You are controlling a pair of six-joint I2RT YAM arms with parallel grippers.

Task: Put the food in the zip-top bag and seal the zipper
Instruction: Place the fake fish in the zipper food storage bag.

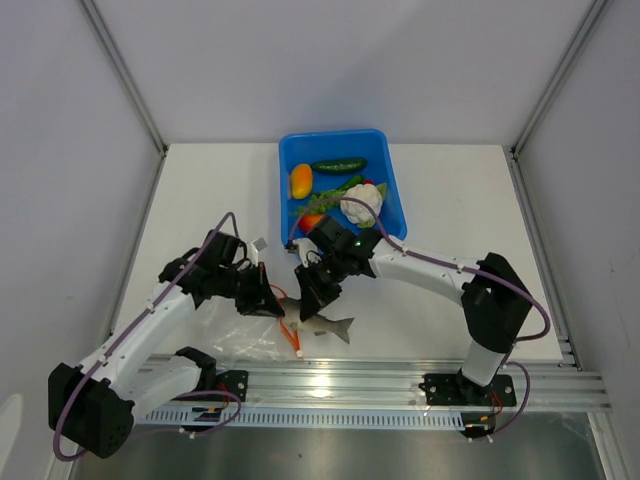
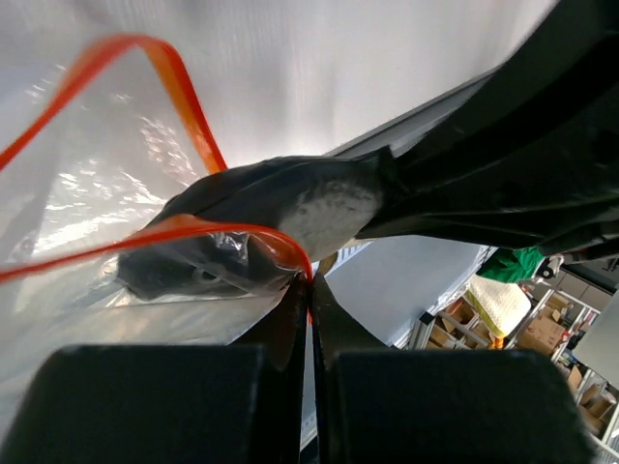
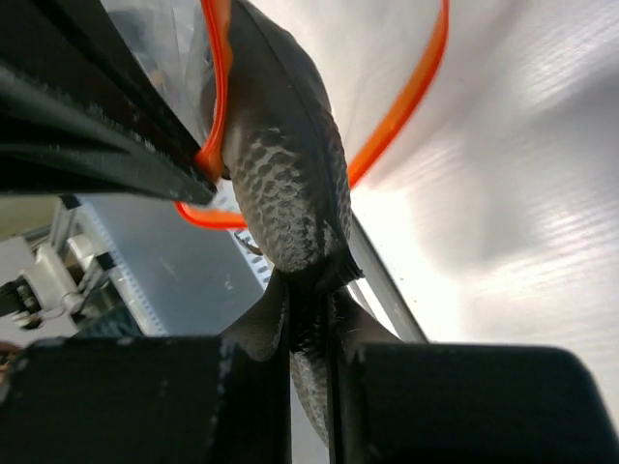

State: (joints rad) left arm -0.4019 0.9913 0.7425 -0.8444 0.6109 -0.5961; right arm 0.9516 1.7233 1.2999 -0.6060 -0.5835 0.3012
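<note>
The left hand [image 2: 309, 324] pinches the red-orange zipper strip [image 2: 184, 106] of the clear crinkly plastic bag [image 2: 87, 193], just nearside of the blue plastic tub [image 1: 392, 195]. The right hand [image 3: 309, 324] pinches the grey toy fish [image 3: 285, 164] by its middle, with the head at the bag mouth. Risk: the fish's body may slip, or the fish may snag the strip and collapse the mouth.

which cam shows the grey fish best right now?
Right wrist: the grey fish fills the frame, scales sharp, pinched by the right gripper. Left wrist shows its front end inside the zip-top bag mouth. Top external shows it only small.
</note>
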